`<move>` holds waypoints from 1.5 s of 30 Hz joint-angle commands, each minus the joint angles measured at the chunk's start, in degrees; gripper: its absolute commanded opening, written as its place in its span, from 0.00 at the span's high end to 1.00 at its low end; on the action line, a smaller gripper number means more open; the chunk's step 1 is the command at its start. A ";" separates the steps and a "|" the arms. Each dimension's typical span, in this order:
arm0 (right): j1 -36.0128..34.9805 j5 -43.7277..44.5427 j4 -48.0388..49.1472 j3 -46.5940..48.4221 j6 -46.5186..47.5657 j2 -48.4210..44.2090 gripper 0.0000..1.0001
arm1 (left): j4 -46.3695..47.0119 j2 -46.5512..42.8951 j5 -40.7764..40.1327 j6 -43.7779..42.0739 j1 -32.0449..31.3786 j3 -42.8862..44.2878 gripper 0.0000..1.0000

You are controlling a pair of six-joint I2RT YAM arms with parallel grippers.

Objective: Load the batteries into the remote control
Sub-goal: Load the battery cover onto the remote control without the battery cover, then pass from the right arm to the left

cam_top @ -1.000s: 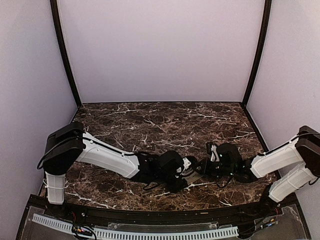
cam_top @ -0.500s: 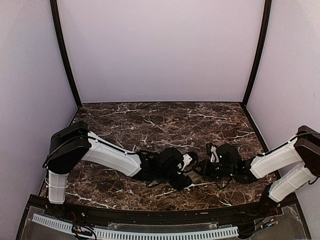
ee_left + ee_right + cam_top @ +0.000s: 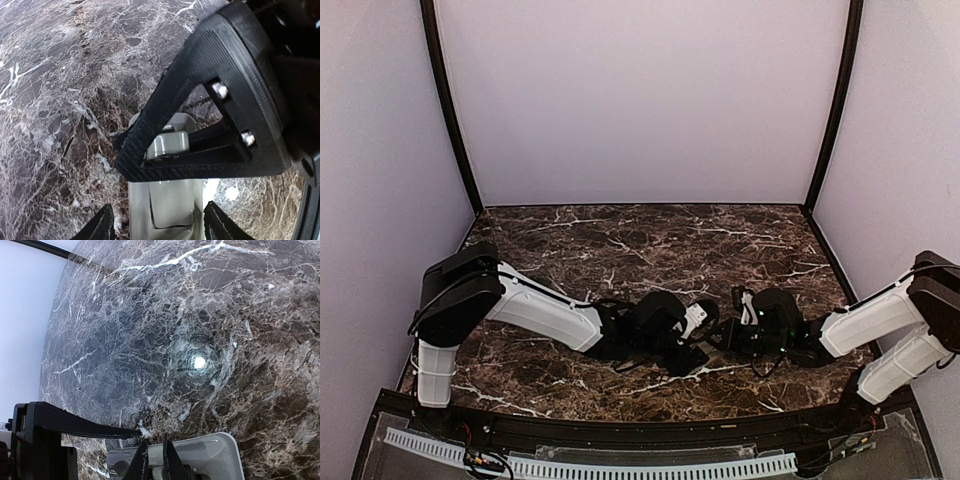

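The remote control (image 3: 172,200) is a pale grey bar lying on the marble table (image 3: 650,245) near the front middle. My left gripper (image 3: 160,225) is open, with one fingertip on each side of the remote's body. My right gripper (image 3: 156,457) is shut, and its tips are at the remote control's far end, away from my left gripper. In the left wrist view, one of the right gripper's black fingers (image 3: 200,145) crosses over the remote. From above, the left gripper (image 3: 695,345) and the right gripper (image 3: 732,335) meet and hide the remote. The batteries are out of view.
Pale walls close off the dark marble table at the back and on both sides. A black rail runs along the near edge (image 3: 620,430). A bright light glare (image 3: 199,361) reflects on the marble beyond the remote.
The left arm has shifted slightly right and away from the near edge, and its wrist is now closer to the right gripper. The right arm has hardly moved.
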State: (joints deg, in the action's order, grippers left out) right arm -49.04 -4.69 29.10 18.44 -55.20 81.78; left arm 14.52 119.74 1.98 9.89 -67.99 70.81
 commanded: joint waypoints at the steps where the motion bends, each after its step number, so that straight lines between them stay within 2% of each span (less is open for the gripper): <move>1: -1.67 -3.79 -5.81 -2.02 0.99 1.64 0.91 | -0.05 1.04 1.74 -1.05 0.59 0.81 0.44; 24: -1.67 -3.85 -5.55 -2.44 1.14 0.84 0.91 | 2.77 2.34 5.17 -0.83 0.93 -0.05 0.70; 34: -1.67 -3.66 -7.56 -2.70 1.40 -1.69 0.88 | 1.67 2.33 6.78 -1.05 0.88 -0.39 0.76; 45: -1.13 -3.81 -10.33 -1.66 3.96 -4.79 0.80 | -0.83 2.06 5.35 -2.64 -1.02 -0.45 0.77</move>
State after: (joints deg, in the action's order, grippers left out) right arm -49.06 -4.93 25.78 17.41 -53.17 77.71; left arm 19.38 121.23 6.83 7.90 -67.44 71.37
